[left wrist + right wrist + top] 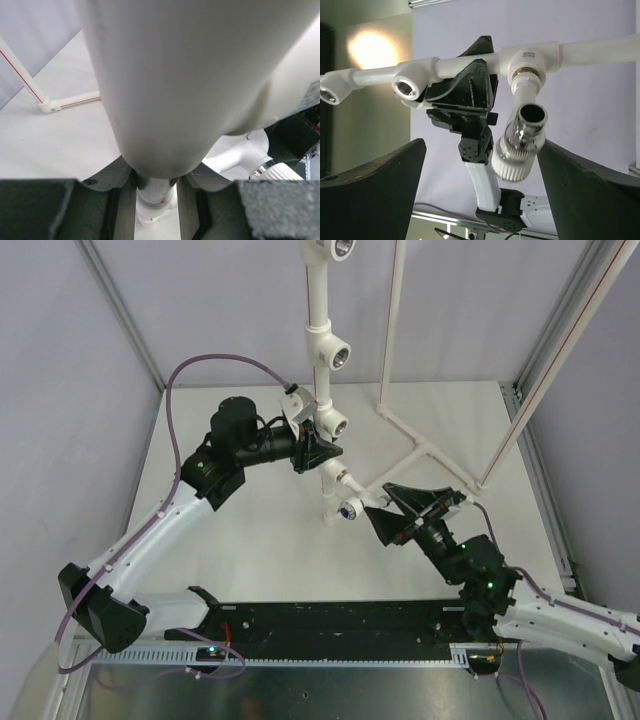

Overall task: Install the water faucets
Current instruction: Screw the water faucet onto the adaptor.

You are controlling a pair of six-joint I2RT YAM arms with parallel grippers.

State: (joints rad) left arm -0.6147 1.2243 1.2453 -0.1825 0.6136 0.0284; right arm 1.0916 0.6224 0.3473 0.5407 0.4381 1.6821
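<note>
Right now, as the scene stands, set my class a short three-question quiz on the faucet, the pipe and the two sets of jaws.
1. True or false: the right gripper has its jaws shut on the water faucet.
2. What is the left gripper clamped on? A) the pipe frame B) the faucet's knob C) nothing
3. In the top view, how many tee sockets above the faucet have nothing screwed in?

Key: 1 false, the jaws stand open on either side of it. 2 A. 3 three.
</note>
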